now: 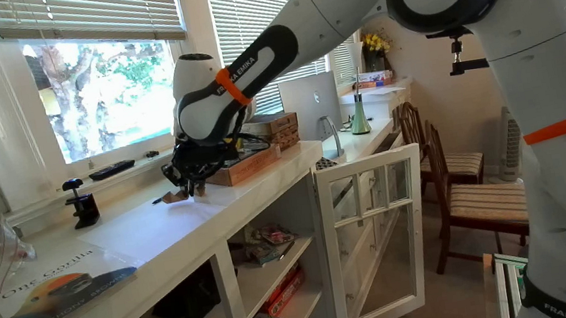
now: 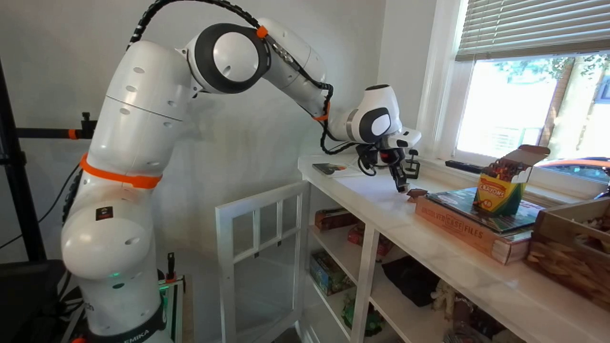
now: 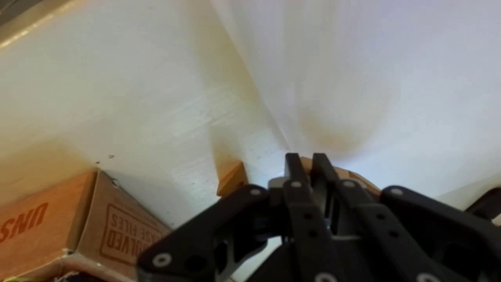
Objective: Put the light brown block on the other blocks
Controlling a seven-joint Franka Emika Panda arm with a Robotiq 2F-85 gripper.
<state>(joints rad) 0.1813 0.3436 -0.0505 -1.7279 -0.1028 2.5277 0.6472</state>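
My gripper is low over the counter, its fingers drawn close together. In the narrow gap between its tips shows the light brown block, which also reaches out past one finger; most of it is hidden behind the fingers. An exterior view has the same block at the fingertips, just above or on the white paper; I cannot tell which. One other block, a darker orange-brown wedge, lies on the counter beside the gripper, towards the cardboard box. Brown wood appears right next to the gripper in an exterior view.
The cardboard game box stands close to the gripper, carrying a crayon box. Beyond it is a wooden crate. A black clamp, a book and a plastic bag sit along the counter. A glazed cabinet door juts out in front.
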